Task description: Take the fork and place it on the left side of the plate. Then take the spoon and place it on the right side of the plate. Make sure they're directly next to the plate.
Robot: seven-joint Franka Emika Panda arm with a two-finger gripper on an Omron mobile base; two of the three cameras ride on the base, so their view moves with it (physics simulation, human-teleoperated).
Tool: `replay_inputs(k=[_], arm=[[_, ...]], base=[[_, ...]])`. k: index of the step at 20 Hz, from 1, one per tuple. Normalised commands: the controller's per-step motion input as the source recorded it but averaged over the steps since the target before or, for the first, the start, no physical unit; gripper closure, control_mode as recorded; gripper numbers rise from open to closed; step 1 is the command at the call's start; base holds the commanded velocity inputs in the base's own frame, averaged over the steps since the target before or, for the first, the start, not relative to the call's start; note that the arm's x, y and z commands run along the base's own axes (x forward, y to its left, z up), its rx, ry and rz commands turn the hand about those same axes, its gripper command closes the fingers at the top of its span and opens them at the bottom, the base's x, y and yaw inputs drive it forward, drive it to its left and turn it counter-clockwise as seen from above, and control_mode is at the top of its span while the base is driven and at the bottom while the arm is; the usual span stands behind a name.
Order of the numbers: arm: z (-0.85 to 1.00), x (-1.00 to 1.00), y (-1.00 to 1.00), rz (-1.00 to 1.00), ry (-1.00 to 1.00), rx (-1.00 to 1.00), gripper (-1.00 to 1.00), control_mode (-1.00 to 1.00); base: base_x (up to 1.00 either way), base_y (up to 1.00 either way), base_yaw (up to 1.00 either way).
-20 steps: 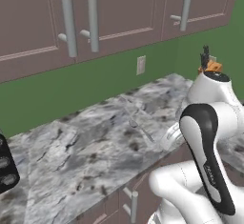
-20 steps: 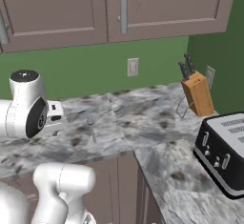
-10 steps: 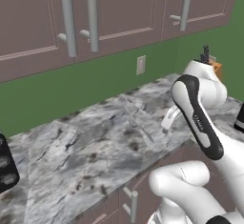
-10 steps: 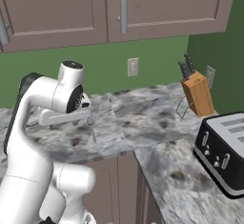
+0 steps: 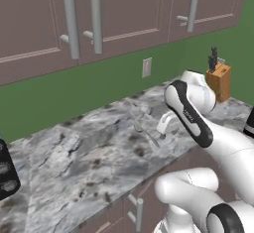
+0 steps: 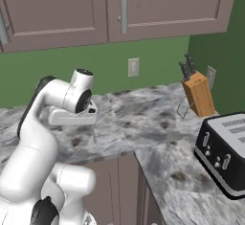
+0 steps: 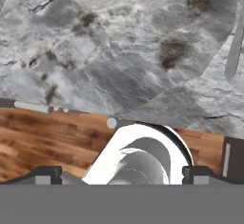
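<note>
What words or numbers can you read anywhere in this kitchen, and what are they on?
None can be read.
The toaster has knobs but no lettering that shows.
The knife block, the wall outlet and the cabinet doors carry no text.

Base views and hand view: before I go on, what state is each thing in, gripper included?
Two-finger gripper: open, holding nothing.
Slim grey metal utensil: lying flat on the grey marble counter, not held; fork or spoon, too small to tell.
Brown upper cabinet doors: shut.
Wooden knife block: upright, knives seated in it.
Black toaster: standing on the counter, nothing sticking out of its slots.
</note>
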Motion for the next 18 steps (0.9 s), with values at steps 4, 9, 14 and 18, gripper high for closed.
replay_inputs(k=[4, 9, 14, 18], arm=[[-0.45, 0.52, 0.15, -0.11, 0.00, 0.00, -1.00, -1.00], [-0.51, 0.50, 0.03, -0.05, -0.06, -0.06, -1.00, -1.00], [-0.42, 0.41, 0.00, -0.05, -0.13, -0.14, -1.00, -1.00], [-0.31, 0.55, 0.00, -0.05, -0.08, -0.12, -1.00, -1.00]], base=[[0.00, 0.00, 0.00], [0.00, 0.00, 0.00], [0.00, 0.00, 0.00], [0.00, 0.00, 0.00]])
